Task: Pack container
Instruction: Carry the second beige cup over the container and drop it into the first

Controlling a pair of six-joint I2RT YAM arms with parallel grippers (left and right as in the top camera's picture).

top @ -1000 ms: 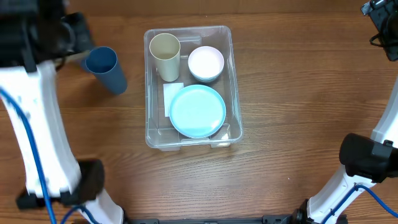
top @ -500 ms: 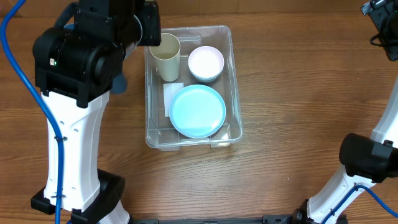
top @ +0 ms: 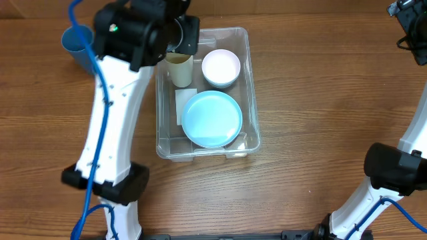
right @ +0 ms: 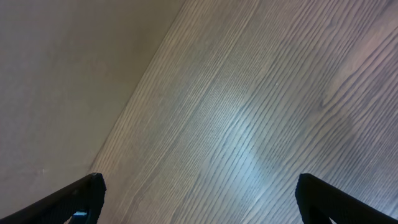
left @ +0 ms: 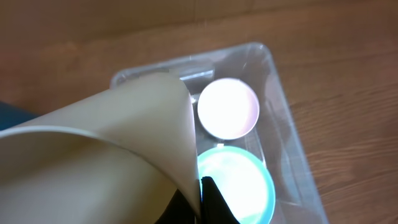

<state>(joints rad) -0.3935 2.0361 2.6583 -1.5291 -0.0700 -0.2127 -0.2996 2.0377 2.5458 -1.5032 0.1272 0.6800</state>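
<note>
The container (top: 248,87) is a clear plastic bin at the table's middle, with a white label (top: 185,103) on its bottom. Inside stand a cream cup (top: 180,72) at the back left, a pale pink bowl (top: 221,67) at the back right and a light blue plate (top: 212,119) in front. My left arm reaches over the bin's back left corner. The left gripper (left: 200,200) is shut on a second cream cup (left: 106,155), pinching its wall at the rim. The bowl (left: 227,107) and plate (left: 245,186) lie below it. My right gripper (right: 208,205) is open over bare wood.
A dark blue cup (top: 79,45) stands on the table to the left of the bin, behind the left arm. The right arm's base (top: 392,167) sits at the front edge of the wooden table (top: 320,100).
The left arm has swung from the far left to the bin's back left corner, over the cream cup. A second blue cup now shows farther back and left. The right arm is still.
</note>
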